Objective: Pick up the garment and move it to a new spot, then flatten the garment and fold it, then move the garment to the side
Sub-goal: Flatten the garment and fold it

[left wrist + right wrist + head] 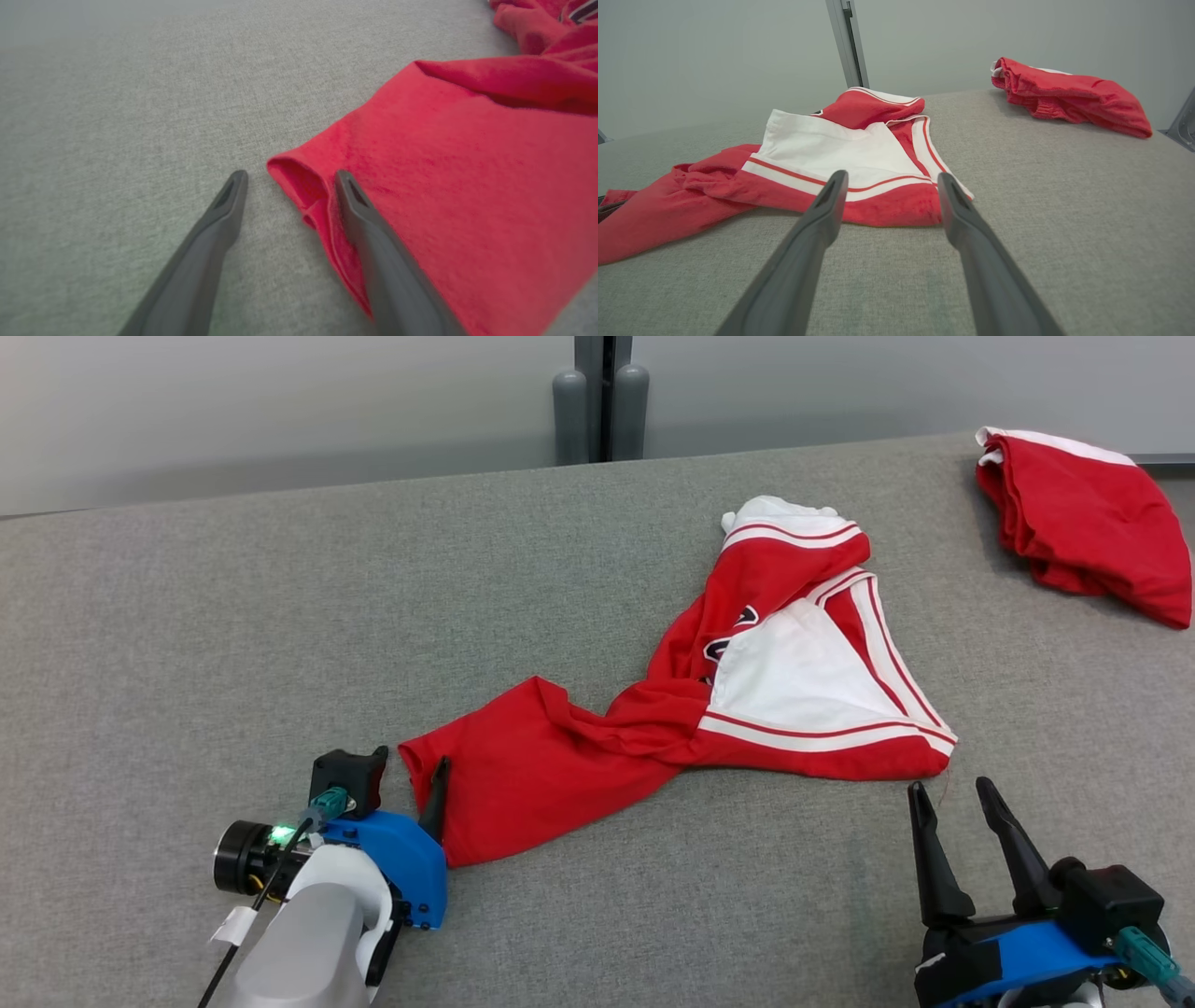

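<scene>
**Both pincers open at the red garment's near edge**

The red and white garment lies crumpled and twisted across the middle of the grey counter — its plain red end is toward the robot's left and its white-panelled, striped end toward the right. The left pincer is at the garment's left corner with its fingers spread apart. In the left wrist view the folded hem sits between them, one finger over bare counter and the other over red cloth, and it grips nothing. The right pincer hovers just short of the garment's near right corner, also open and empty, pointing at the striped hem. Well beyond the garment, to its far right, a second red bundle with a white edge lies on the counter.
</scene>
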{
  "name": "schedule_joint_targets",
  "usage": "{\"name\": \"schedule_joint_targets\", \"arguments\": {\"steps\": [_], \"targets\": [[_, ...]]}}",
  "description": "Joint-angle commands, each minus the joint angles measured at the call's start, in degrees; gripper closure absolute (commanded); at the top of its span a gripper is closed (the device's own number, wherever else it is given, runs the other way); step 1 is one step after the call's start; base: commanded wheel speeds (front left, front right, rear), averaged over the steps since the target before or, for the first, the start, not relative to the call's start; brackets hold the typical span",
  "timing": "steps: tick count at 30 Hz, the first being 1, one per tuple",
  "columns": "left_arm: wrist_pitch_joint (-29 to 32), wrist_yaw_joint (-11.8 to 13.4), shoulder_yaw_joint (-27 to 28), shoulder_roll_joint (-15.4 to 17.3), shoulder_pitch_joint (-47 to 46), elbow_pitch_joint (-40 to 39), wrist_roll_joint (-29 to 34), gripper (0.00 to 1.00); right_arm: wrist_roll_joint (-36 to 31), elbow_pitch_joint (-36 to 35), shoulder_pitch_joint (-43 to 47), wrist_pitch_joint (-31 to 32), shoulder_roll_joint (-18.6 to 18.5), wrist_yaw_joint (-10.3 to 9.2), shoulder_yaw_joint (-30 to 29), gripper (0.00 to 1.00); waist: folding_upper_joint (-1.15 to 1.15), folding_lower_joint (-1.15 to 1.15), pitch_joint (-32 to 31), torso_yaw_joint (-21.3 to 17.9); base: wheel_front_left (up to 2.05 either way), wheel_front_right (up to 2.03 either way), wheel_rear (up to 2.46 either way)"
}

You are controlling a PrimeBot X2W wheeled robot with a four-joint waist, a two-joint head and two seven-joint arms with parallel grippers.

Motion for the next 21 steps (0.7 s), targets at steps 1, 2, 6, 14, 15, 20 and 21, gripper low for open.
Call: {"name": "schedule_joint_targets", "arguments": {"steps": [1,2,6,14,15,20,21], "targets": [[0.0,0.0,-1.5,0.0,-1.0,1.0,-1.4,0.0,-0.2,0.0,-1.0,-0.2,-0.2,0.03,0.3,0.0,0.0,0.0,0.1,-0.2,0.0,0.0,0.0],[-0.1,0.0,-2.3,-0.1,-1.3,1.4,-2.0,0.0,-0.2,0.0,-1.1,-0.2,-0.2,0.03,0.5,0.0,0.0,0.0,0.2,-0.4,0.0,0.0,0.0],[-0.2,0.0,-4.2,-0.1,-2.0,2.2,-3.5,0.5,0.0,0.1,-1.3,-0.2,-0.3,0.03,0.9,0.0,0.0,0.0,0.5,-0.9,0.0,0.0,0.0],[-1.9,0.0,-5.8,1.4,-6.6,2.5,-7.9,1.0,0.6,0.2,-0.7,-0.2,-0.1,0.03,0.9,0.0,0.0,0.0,0.8,-2.0,0.0,0.0,0.0],[-2.3,0.0,-5.4,1.7,-7.6,2.1,-8.4,1.0,0.6,0.2,-0.6,-0.2,-0.1,0.03,0.8,0.0,0.0,0.0,0.8,-2.1,0.0,0.0,0.0],[-3.0,0.0,-3.4,3.4,-12.1,-0.6,-9.5,1.0,0.7,0.1,-0.4,-0.2,-0.1,0.03,0.4,0.0,0.0,0.0,0.2,-2.4,0.0,0.0,0.0],[-3.0,0.0,-2.8,3.9,-13.0,-2.1,-9.3,1.0,0.7,0.0,-0.4,-0.2,-0.1,0.03,0.2,0.0,0.0,0.0,0.1,-2.4,0.0,0.0,0.0]]}}
